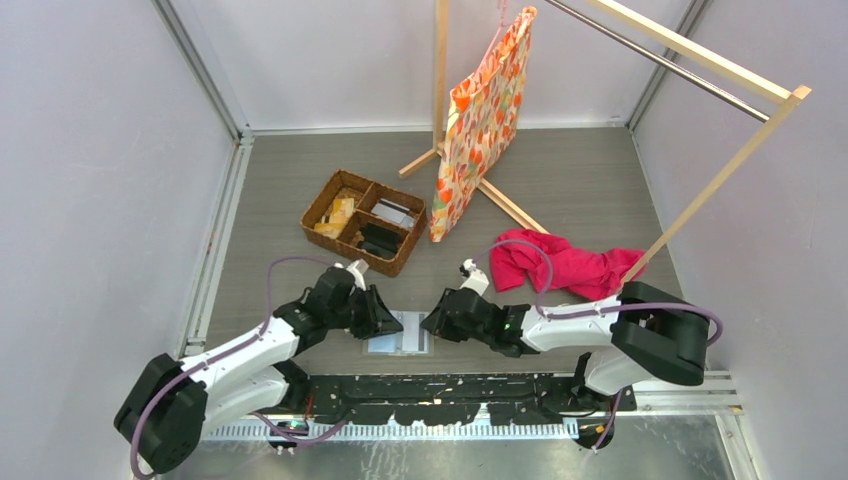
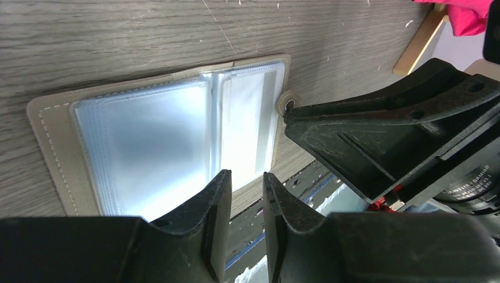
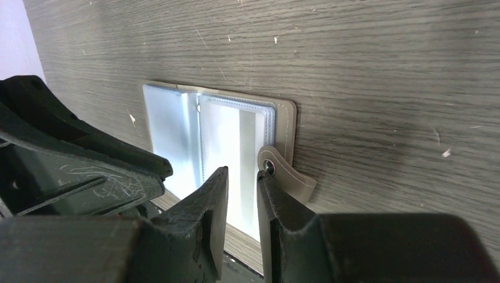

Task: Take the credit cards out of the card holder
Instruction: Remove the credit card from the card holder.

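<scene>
At the near edge of the table point(image 1: 590, 180), between the two arms, the card holder point(image 1: 399, 333) lies spread open and flat, sleeves up. The left gripper point(image 2: 246, 177) hangs over its near border with the fingers drawn almost together, a narrow slit between them and nothing in it. The right gripper point(image 3: 242, 174) stands likewise, nearly closed and empty, just beside the snap tab point(image 3: 284, 175). The holder is a thin fold of grey-olive stitched fabric, pliant and light. Its inner panels are glossy clear plastic that throws back strong glare and will probably be slippery. A pale rectangle shows behind the panel next to the tab, judged to be the credit cards point(image 2: 250, 112). They look thin and stiff and sit flush in the sleeve, with little edge to catch. Judgement: one gripper should pin the fabric border while the other pinches a card edge at the sleeve mouth, or the holder will slide. Farther back stand a brown wicker basket point(image 1: 365, 220), a crumpled pink cloth point(image 1: 565, 262), a floral bag point(image 1: 482, 120) and a wooden rack point(image 1: 700, 62).
</scene>
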Tool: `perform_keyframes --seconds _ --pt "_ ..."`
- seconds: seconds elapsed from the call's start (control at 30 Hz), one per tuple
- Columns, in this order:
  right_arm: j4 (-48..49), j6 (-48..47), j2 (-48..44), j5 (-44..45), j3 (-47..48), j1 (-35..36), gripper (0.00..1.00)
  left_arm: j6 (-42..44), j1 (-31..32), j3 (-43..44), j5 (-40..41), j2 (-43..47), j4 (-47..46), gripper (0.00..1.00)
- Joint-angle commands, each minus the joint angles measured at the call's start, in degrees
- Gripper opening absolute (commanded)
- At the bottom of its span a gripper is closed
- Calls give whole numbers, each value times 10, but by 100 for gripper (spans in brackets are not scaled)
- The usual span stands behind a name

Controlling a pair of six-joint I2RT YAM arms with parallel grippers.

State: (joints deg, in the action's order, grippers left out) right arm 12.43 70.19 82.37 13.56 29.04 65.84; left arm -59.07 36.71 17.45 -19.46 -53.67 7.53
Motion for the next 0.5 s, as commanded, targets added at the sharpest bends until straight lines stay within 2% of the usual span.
perform_keyframes --seconds 0.0,0.17,0.47 --pt "-11 -13 -43 14 5 8 30 11 1 7 -28 -28 -52 28" --pt "-41 -45 -70 27 41 21 30 1 1 -1 -43 -66 -94 27" --pt "-40 -26 -4 22 63 23 30 -1 1 1 -16 -88 -77 22"
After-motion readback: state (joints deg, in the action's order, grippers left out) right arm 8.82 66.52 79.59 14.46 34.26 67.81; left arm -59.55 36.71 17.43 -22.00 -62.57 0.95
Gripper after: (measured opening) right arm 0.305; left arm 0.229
